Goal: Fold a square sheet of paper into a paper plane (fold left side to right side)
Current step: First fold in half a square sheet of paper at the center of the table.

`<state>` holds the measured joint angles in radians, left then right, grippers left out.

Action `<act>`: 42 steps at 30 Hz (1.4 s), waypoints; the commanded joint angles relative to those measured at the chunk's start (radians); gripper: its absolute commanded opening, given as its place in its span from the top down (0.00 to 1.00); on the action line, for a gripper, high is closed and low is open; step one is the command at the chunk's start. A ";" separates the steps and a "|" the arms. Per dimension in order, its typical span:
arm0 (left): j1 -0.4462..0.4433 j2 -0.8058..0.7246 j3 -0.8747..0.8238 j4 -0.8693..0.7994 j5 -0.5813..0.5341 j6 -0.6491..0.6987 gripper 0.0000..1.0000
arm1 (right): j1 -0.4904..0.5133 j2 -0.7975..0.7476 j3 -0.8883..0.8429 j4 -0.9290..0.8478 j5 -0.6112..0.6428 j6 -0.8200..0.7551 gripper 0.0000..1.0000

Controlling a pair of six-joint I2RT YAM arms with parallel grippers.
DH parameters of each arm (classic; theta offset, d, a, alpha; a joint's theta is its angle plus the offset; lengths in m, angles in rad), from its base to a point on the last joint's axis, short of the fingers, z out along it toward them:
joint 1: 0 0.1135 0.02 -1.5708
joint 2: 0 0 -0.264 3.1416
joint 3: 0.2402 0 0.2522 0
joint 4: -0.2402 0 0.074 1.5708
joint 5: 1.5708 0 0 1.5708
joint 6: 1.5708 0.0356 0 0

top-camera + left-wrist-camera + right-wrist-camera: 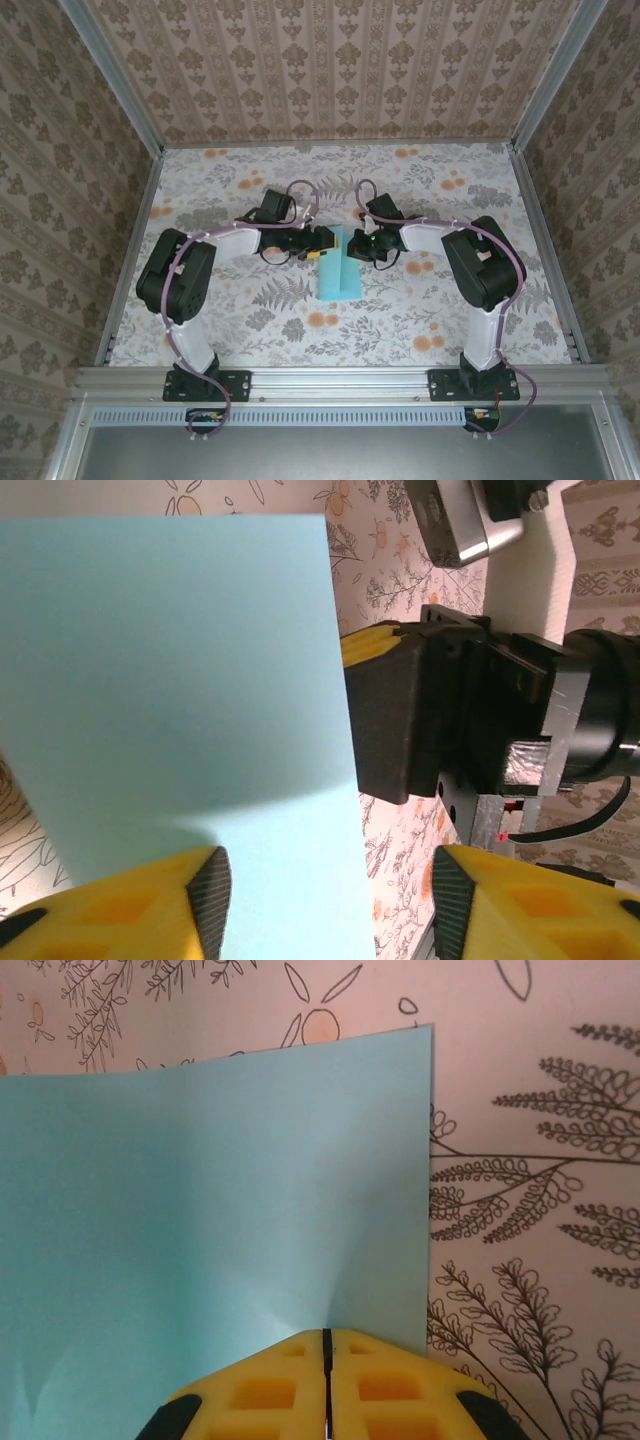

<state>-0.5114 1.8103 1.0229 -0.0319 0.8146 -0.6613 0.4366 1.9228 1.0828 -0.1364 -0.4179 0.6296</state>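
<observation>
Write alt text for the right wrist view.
The right claw, shut, meets the near edge of a light-blue paper, which puckers there. The paper lies on a floral table, its right edge straight.

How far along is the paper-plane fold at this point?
Not far, apparently: the light-blue square sheet of paper lies as a narrow strip, seemingly folded in half. In hand: the shut right gripper meets it; the open left gripper is over it. Left: no pointed dart shape yet.

No legible text, label, brand, number or sign anywhere (plain sheet of paper (338, 275), floral tabletop (250, 320) and walls (330, 70), all without lettering).
</observation>
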 commanded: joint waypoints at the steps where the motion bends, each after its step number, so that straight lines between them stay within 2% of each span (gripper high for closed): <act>1: -0.010 0.019 0.042 0.020 0.008 -0.006 0.46 | -0.007 -0.068 -0.044 -0.036 0.041 0.007 0.90; 10: -0.018 0.040 0.054 -0.002 -0.029 -0.002 0.72 | -0.037 -0.232 -0.110 0.008 0.003 0.045 0.70; 16: -0.021 0.044 0.060 -0.010 -0.040 -0.003 0.81 | -0.037 -0.275 -0.182 0.144 -0.098 0.146 0.58; 23: -0.024 0.043 0.061 -0.016 -0.045 -0.001 0.87 | -0.019 -0.246 -0.205 0.212 -0.176 0.197 0.55; 27: -0.026 0.044 0.061 -0.017 -0.046 0.001 0.88 | -0.013 -0.230 -0.214 0.235 -0.186 0.212 0.58; 32: -0.027 0.044 0.066 -0.021 -0.047 0.000 0.88 | -0.004 -0.211 -0.201 0.231 -0.189 0.210 0.67; 38: -0.029 0.039 0.068 -0.030 -0.049 0.006 0.87 | -0.001 -0.194 -0.180 0.179 -0.163 0.181 0.88; 40: -0.029 0.022 0.069 -0.048 -0.066 0.018 0.84 | -0.001 -0.194 -0.171 0.146 -0.136 0.162 0.94; 42: -0.029 -0.002 0.068 -0.083 -0.095 0.037 0.75 | -0.001 -0.191 -0.162 0.116 -0.109 0.144 0.95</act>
<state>-0.5316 1.8446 1.0702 -0.0536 0.7528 -0.6590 0.4301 1.7199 0.8894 0.0437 -0.5686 0.8074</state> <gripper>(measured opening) 0.226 0.059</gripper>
